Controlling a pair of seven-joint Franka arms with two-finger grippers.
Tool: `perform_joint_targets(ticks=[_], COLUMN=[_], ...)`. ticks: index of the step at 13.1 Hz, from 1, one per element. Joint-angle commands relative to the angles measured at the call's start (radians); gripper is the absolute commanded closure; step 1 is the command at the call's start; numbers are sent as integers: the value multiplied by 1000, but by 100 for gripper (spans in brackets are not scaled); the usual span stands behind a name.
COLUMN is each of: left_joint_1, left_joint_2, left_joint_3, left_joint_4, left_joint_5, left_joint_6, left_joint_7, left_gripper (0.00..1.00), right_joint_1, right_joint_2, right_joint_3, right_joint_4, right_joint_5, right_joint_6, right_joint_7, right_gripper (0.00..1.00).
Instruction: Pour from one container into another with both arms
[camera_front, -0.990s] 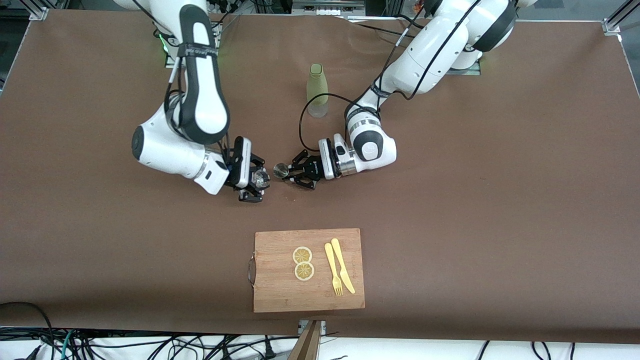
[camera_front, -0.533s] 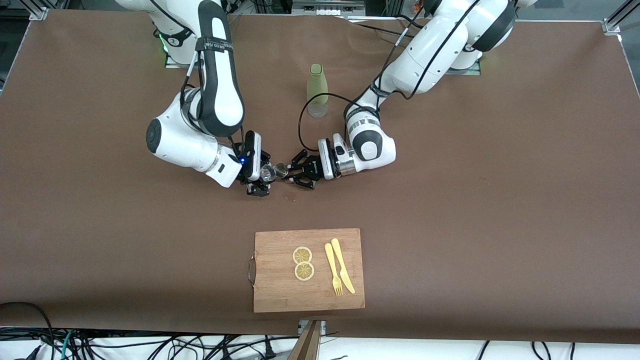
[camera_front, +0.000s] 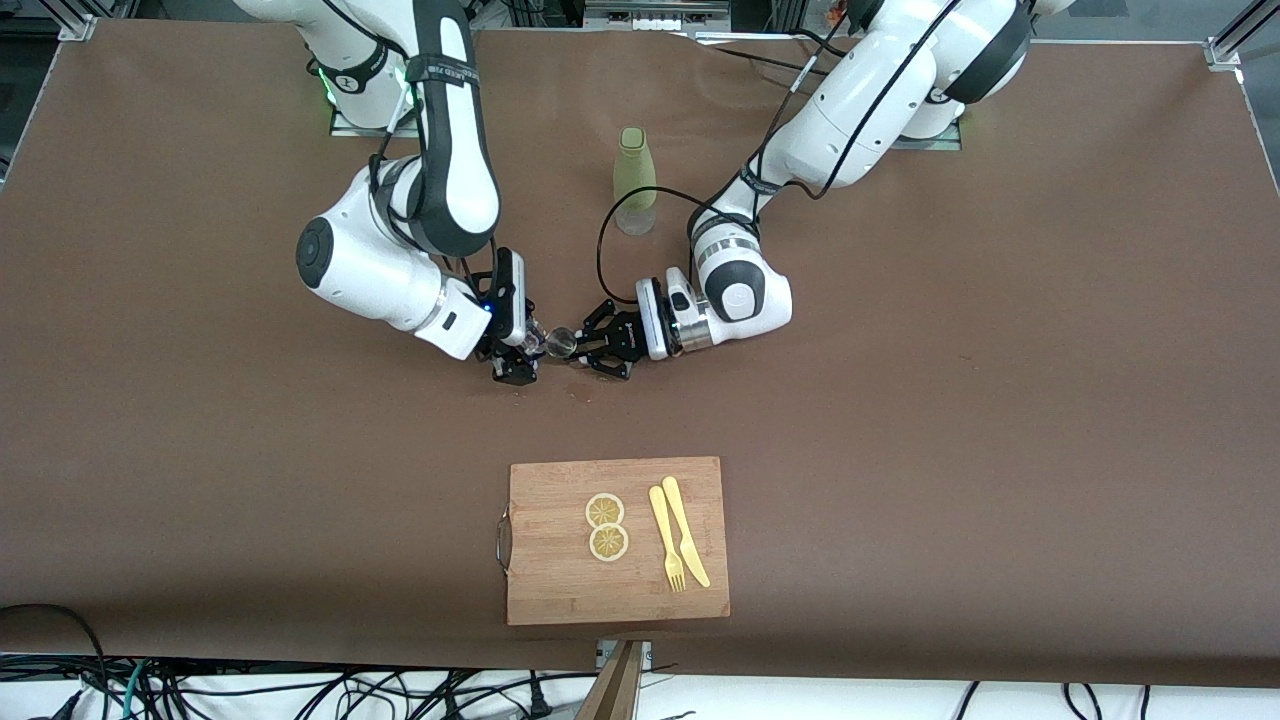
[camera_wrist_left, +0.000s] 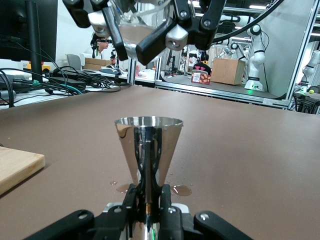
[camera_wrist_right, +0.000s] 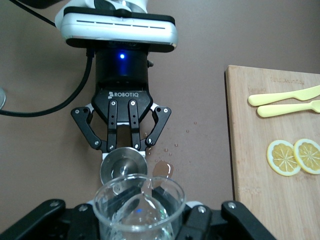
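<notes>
A clear glass beaker (camera_front: 535, 345) with liquid in it hangs in my right gripper (camera_front: 522, 352), which is shut on it. In the right wrist view the beaker (camera_wrist_right: 139, 207) fills the space at my right gripper (camera_wrist_right: 139, 222), its spout over a steel jigger (camera_wrist_right: 123, 167). My left gripper (camera_front: 582, 350) is shut on that jigger (camera_front: 562, 342) and holds it upright just above the table. In the left wrist view the jigger's cone (camera_wrist_left: 148, 145) rises from my left gripper (camera_wrist_left: 148, 197), with the beaker (camera_wrist_left: 142, 22) directly above its rim.
Small wet patches (camera_wrist_left: 180, 190) lie on the brown table under the jigger. A pale green bottle (camera_front: 634, 180) stands nearer the arms' bases. A wooden cutting board (camera_front: 560, 590), nearer the front camera, carries two lemon slices (camera_front: 606, 525) and a yellow fork and knife (camera_front: 678, 545).
My right arm has swung toward the left gripper, bringing the beaker from beside the jigger to right over it. The left arm has stayed put.
</notes>
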Motion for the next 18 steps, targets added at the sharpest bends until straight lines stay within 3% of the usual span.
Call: perform_joint_targets(ticks=[1, 3, 7, 9, 16, 18], left_joint_1=[-10, -10, -10, -12, -12, -12], left_joint_2=[5, 6, 6, 3, 2, 2], left_joint_3=[1, 1, 1, 1, 1, 1], left_joint_4=[24, 24, 26, 29, 29, 29], left_joint_5=[-38, -38, -38, -38, -38, -38], left_joint_6=[19, 21, 24, 42, 47, 47], left_joint_7=[5, 0, -2, -21, -41, -45], left_gripper=[100, 100, 100, 100, 100, 100], right_joint_1=[54, 81, 83, 95, 189, 193], right_joint_2=[35, 68, 89, 129, 275, 292], right_joint_3=[-61, -107, -115, -158, -277, -287], right_joint_4=[-15, -6, 8, 40, 53, 54], right_joint_5=[-13, -28, -24, -21, 102, 105], right_joint_6=[12, 10, 6, -2, -97, -110], right_joint_7=[-10, 2, 25, 63, 158, 168], right_gripper=[80, 80, 80, 80, 79, 79])
